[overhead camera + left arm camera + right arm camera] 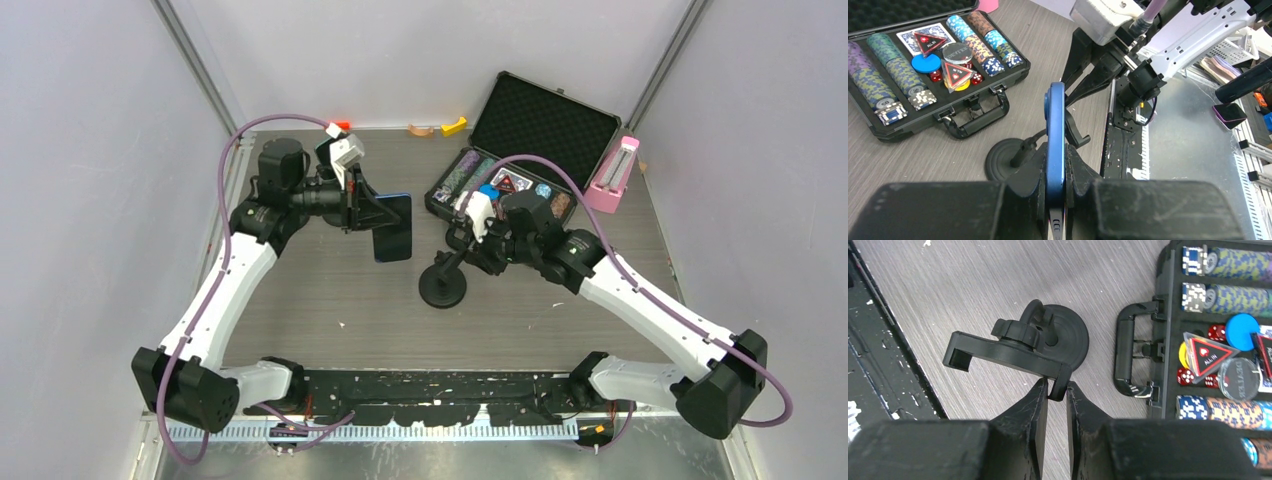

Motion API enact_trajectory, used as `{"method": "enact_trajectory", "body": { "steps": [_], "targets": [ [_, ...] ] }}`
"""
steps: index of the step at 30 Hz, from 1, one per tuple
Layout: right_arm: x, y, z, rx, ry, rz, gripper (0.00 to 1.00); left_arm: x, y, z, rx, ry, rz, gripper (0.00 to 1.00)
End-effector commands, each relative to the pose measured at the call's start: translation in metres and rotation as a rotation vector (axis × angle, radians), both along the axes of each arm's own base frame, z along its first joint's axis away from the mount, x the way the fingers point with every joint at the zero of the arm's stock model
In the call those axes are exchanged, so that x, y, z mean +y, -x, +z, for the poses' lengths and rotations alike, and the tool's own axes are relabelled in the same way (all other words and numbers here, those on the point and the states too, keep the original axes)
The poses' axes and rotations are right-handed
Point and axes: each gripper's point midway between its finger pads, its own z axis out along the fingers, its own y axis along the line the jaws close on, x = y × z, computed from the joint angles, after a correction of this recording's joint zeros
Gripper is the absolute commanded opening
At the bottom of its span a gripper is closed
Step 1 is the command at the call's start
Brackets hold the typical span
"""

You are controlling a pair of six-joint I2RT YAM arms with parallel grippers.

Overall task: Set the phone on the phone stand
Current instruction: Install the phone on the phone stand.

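My left gripper [360, 210] is shut on the blue phone [393, 227], which it holds on edge above the table, left of centre. In the left wrist view the phone [1055, 125] is pinched between both fingers, its thin edge facing the camera. The black phone stand [443, 285] rests on its round base at the table's middle. Its cradle arm [1008, 350] lies across the right wrist view. My right gripper [1057, 385] has its fingertips pressed on either side of the hooked end of that arm. The stand's base [1003, 160] shows behind the phone.
An open black case of poker chips [520, 150] sits at the back right, its handle [1128, 355] close to the stand. A pink holder [612, 175] stands against the right wall. Small yellow [454, 126] and red [343, 126] pieces lie along the back edge.
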Motion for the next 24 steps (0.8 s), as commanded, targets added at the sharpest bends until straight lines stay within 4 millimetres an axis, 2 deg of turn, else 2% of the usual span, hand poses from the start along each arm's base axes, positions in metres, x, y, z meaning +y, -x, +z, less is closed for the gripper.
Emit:
{"method": "enact_trajectory", "body": {
  "steps": [1,11,24],
  "targets": [
    [0.028,-0.009,0.032,-0.096,-0.133,0.090,0.00,0.000,0.014,0.020,-0.089,0.031,-0.039,0.00],
    [0.038,-0.016,0.019,-0.091,-0.166,0.095,0.00,-0.008,0.038,0.027,-0.109,0.069,-0.140,0.00],
    [0.041,-0.021,0.021,-0.104,-0.189,0.086,0.00,-0.043,0.066,0.021,-0.215,0.143,-0.356,0.00]
  ]
}}
